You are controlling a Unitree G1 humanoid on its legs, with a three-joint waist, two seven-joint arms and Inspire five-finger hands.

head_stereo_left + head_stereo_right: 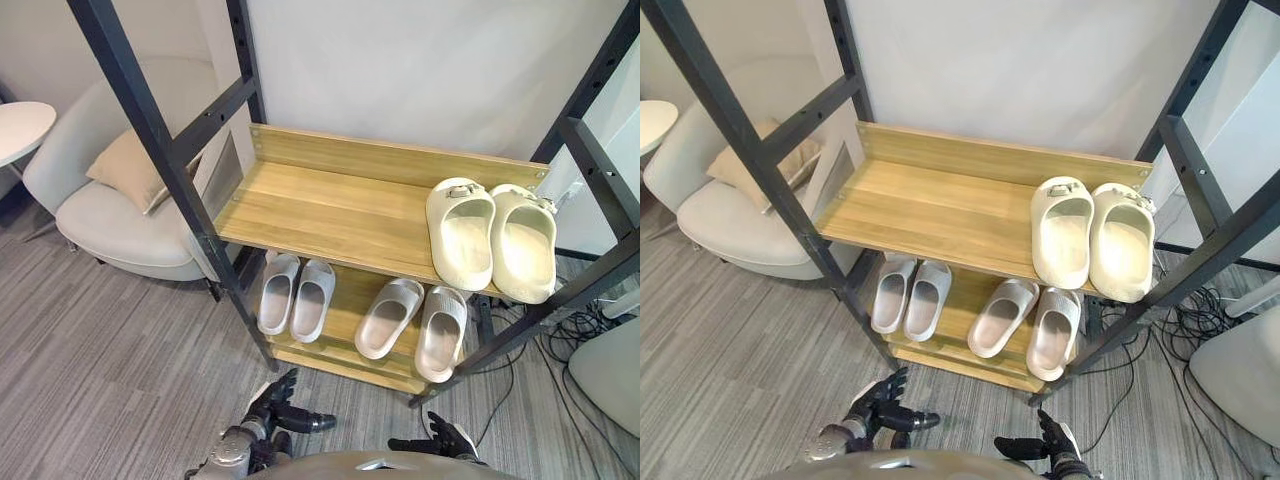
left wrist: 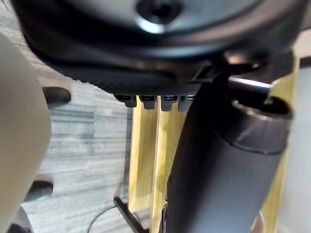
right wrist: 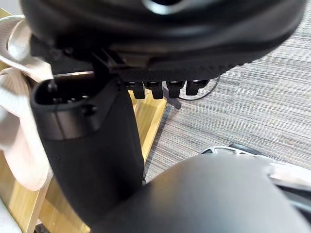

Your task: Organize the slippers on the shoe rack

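**Six slippers on the rack, both hands empty**

Left eye view: The shoe rack (image 1: pixel 330 205) has a black metal frame and two flat wooden shelves. Two fat, smooth cream slippers (image 1: pixel 460 230) sit side by side at the right end of the top shelf. Four pale grey slippers (image 1: pixel 312 298) sit in two pairs on the bottom shelf, and the top shelf hides their toes. That makes six slippers, three pairs. The left hand (image 1: pixel 275 405) and the right hand (image 1: pixel 440 440) hang low over the striped grey carpet (image 1: pixel 100 350), partly cut off. Their fingers are spread and hold nothing. A soft round armchair (image 1: pixel 110 220) with one cushion (image 1: pixel 130 168) stands at the left. A white table (image 1: pixel 18 125) is cut off at the edge.

Right eye view: The same rack and the same six slippers.

Left wrist view: The thumb sticks out straight. Past it show yellow wooden slats (image 2: pixel 143 160).

Right wrist view: The thumb is straight too. Bits of two pale slippers show, cut off; which ones is hard to tell.
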